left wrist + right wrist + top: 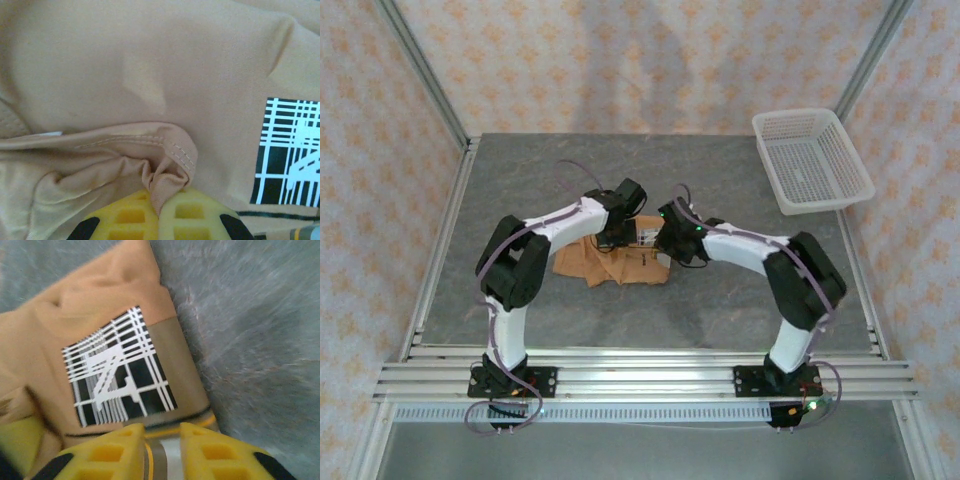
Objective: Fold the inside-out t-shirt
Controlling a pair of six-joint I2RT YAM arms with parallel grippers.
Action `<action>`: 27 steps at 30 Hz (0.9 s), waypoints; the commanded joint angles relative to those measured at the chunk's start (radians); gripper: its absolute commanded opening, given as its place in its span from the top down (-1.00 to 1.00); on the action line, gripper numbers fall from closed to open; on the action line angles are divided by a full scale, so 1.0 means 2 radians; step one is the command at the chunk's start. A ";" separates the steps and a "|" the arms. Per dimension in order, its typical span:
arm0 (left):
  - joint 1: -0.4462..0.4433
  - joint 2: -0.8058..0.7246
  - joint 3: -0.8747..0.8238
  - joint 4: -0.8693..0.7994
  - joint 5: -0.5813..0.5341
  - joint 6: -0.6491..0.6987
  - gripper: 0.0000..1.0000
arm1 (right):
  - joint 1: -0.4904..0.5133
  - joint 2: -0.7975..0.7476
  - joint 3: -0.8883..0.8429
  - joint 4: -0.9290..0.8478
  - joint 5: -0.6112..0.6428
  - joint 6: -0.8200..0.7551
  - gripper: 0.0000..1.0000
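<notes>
Overhead, the inside-out t-shirt (pixel 610 268) lay as a crumpled orange-tan heap at the middle of the grey table (pixel 720 310), with both of my wrists bent down over its far edge. That view hid my fingers behind the wrist housings; the wrist cameras showed them.

My left gripper (pixel 161 200) was clenched on the shirt: a bunched fold just beside the stitched hem (pixel 140 142) was pinched between the two yellow fingers (pixel 127 215), and the cloth puckered upward from the pinch. My right gripper (pixel 162 432) sat at the shirt's edge with its fingers a little apart. A striped band of the cloth ran into the gap, but I could not tell whether it was gripped or merely lay beneath.

The shirt was soft and creased, with exposed seam stitching. It carried a black square print (pixel 117 367) crossed by white lines, which was only a small dark patch from above. The right wrist view showed that print clearly, close to the shirt's straight edge.

Past that edge, bare table stretched away to the right. From above, open surface ringed the heap on every side. A white mesh basket (pixel 815 165) stood in the far right corner, well apart from the shirt, and metal rails (pixel 640 375) bordered the table's near side.
</notes>
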 commanded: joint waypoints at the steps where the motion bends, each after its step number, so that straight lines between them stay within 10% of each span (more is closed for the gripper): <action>1: 0.000 -0.063 -0.027 -0.025 -0.048 -0.005 0.99 | 0.003 0.042 0.021 0.014 -0.019 0.016 0.60; 13: 0.005 -0.286 -0.295 0.062 -0.065 -0.112 0.97 | 0.003 0.075 0.026 -0.005 -0.010 0.010 0.65; 18: 0.009 -0.355 -0.371 0.072 -0.088 -0.149 0.46 | 0.003 0.077 0.033 -0.010 -0.016 0.000 0.65; 27: 0.043 -0.332 -0.254 0.003 -0.100 -0.074 0.11 | 0.005 0.032 0.061 -0.031 -0.045 -0.023 0.49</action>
